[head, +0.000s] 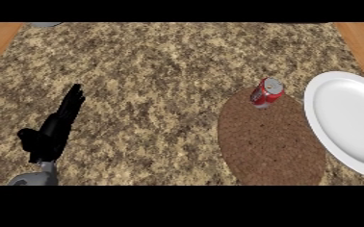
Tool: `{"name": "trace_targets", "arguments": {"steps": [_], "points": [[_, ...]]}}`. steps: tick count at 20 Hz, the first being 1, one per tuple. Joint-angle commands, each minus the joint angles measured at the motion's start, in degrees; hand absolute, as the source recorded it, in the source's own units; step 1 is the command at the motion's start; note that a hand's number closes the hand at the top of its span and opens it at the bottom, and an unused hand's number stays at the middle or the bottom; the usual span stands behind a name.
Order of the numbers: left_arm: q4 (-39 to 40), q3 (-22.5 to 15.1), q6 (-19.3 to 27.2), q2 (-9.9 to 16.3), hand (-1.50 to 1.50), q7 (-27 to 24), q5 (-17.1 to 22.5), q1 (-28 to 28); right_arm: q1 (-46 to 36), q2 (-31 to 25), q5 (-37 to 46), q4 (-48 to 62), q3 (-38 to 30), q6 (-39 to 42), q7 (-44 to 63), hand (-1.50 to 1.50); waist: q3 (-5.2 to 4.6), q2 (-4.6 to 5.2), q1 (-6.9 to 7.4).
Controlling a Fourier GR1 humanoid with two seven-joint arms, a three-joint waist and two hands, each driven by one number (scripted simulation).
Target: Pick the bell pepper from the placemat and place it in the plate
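Note:
A brown oval placemat [270, 142] lies on the speckled counter at the lower right. At its far edge stands a red can [266, 93] with a silver top; no bell pepper shows anywhere. A white plate [341, 115] sits to the right of the placemat, cut off by the view's right edge. My left hand [53, 130] rests at the lower left with fingers straight and pointing away, holding nothing, far from the placemat. The right hand does not show.
Wooden strips [8, 32] border the granite counter at the top left and top right corners. A small grey object [46, 24] peeks in at the top left edge.

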Motion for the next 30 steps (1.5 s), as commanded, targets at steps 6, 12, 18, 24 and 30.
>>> {"name": "trace_targets", "arguments": {"steps": [6, 12, 18, 24, 30], "points": [[1.1, -0.7, 1.3, -1.9, 0.00, 0.1, -2.1, -2.0, -12.3, 7.2, 7.3, -4.3, 15.6, -4.5, 10.4, 1.50, 0.06, 0.10, 0.29], [4.0, 1.3, -0.8, -1.0, 0.00, -1.5, -1.7, -3.1, -20.2, 9.1, 11.0, -1.2, 21.5, -5.6, 15.6, 1.50, 0.04, 0.06, 0.04], [2.4, -0.8, 1.1, -3.4, 0.00, -0.1, -3.3, -1.6, -25.2, 17.4, 9.7, 4.0, 20.9, -12.6, 21.4, -1.50, 0.06, 0.08, 0.10], [4.3, 0.6, 0.9, -3.4, 0.00, -3.0, -3.8, -1.9, -32.0, 16.5, 11.0, 13.8, 23.4, -12.4, 25.1, -1.50, 0.05, 0.09, 0.09], [-1.0, 1.2, -1.8, -1.6, 0.00, 1.2, -1.6, -0.2, -33.7, 18.8, 1.5, 14.1, 14.5, -16.5, 21.4, -1.50, 0.12, -0.06, 0.08]]}}
